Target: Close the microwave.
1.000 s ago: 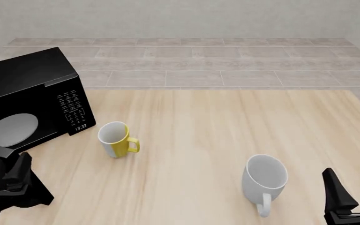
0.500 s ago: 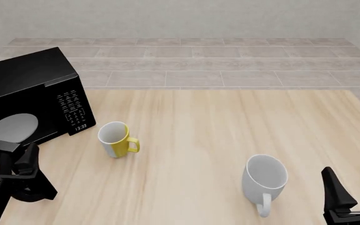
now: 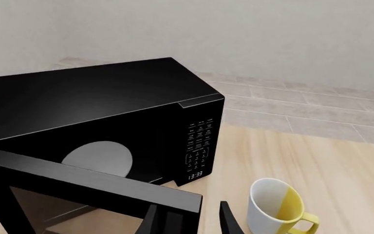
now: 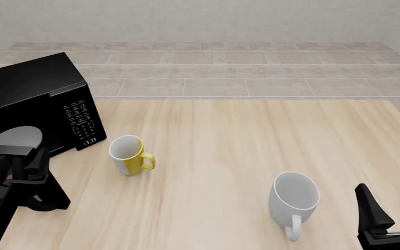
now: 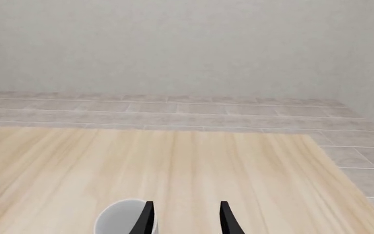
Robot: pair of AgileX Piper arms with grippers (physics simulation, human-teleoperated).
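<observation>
The microwave (image 4: 37,107) sits at the far left of the surface (image 4: 255,140), its door (image 3: 76,187) swung open. The left end effector (image 3: 187,219) is spread wide, straddling the door's free edge. The right end effector (image 4: 391,208) hangs open near the white mug (image 4: 294,200).

The front view looks forward and down over the table (image 4: 255,135) from above, while each wrist view peers low along its fingers, the left close on the microwave (image 3: 109,122) and yellow mug (image 3: 274,212), both shared with the front.
</observation>
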